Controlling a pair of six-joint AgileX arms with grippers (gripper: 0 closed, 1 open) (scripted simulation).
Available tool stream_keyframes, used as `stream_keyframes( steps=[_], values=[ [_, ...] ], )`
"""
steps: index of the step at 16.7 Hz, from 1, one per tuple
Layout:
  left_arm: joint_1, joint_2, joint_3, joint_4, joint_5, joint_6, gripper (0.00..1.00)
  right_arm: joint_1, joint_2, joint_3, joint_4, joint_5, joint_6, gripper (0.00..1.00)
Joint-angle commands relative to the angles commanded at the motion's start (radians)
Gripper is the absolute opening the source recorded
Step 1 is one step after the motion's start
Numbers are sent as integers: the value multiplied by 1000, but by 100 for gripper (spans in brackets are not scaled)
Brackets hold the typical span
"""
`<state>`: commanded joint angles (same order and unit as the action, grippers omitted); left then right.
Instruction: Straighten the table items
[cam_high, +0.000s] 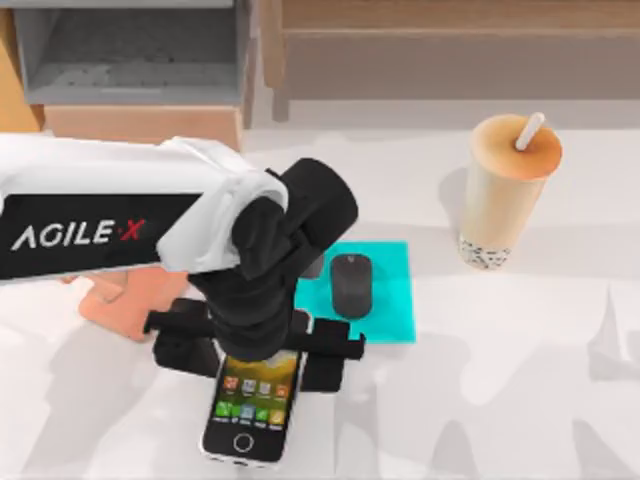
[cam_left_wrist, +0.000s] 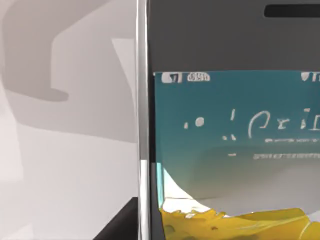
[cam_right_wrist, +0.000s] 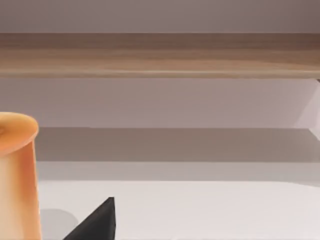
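The black-framed smartphone lies near the table's front edge, colourful screen up; the left wrist view shows its screen very close. My left gripper stands over its upper end, one finger on each long side, shut on it. A black finger touches the phone's edge. The small black mouse rests on a cyan pad. The tan bubble-tea cup with a white straw stands upright at the right; the right wrist view has it beside my parked right gripper.
The cyan square pad lies right of my left arm. A rose-pink phone stand sits partly under that arm at the left. Wooden and grey shelving runs along the back edge.
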<state>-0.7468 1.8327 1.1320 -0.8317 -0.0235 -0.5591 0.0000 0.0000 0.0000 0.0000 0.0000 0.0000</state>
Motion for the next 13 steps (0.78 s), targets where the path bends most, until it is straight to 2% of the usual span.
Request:
stream_keyframes(
  steps=[3, 5, 13],
  values=[
    [7, -6, -5, 11, 8, 9, 0, 0, 0, 0, 0, 0, 0, 100],
    [35, -49, -20, 46, 42, 44, 0, 0, 0, 0, 0, 0, 0, 100],
    [289, -448, -208, 354, 305, 370, 0, 0, 0, 0, 0, 0, 0, 100]
  ],
)
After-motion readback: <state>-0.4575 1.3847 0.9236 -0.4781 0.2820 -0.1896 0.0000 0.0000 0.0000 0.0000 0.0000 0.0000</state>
